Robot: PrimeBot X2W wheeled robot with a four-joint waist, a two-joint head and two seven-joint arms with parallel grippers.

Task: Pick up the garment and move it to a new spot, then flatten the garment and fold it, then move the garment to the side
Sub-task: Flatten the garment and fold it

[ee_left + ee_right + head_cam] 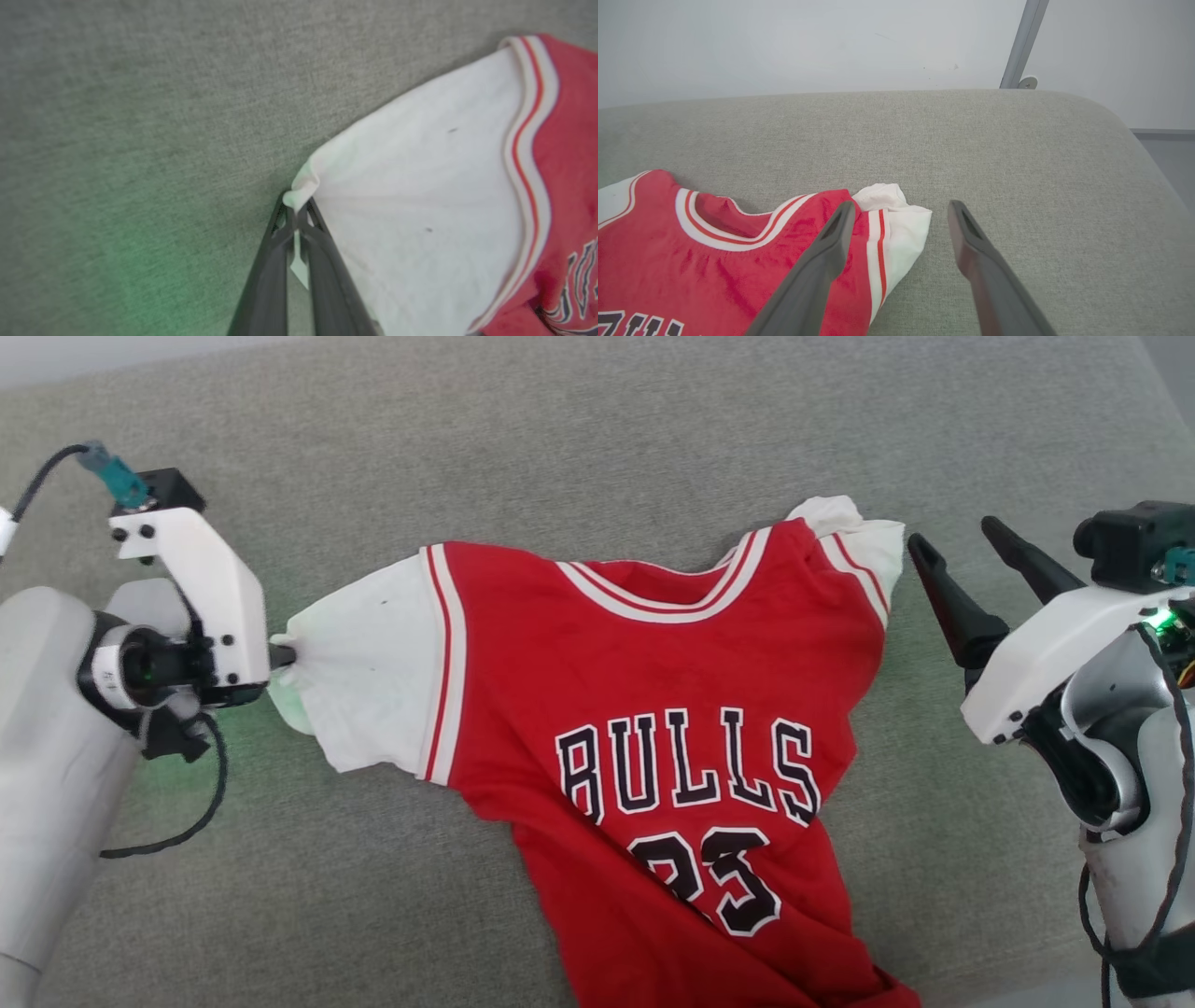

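- garment [653,691]: lies front up on the grey upholstered surface [597,439], between both grippers.
- left gripper [283,656]: jaws clamped on the white sleeve [364,653] edge.
- right gripper [956,538]: jaws apart, near the bunched sleeve [864,546].

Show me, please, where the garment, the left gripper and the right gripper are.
garment [653,672]: head view, red chest above the lettering.
left gripper [296,211]: left wrist view, fingertips pinching the white sleeve edge.
right gripper [901,208]: right wrist view, gap between its spread fingers.
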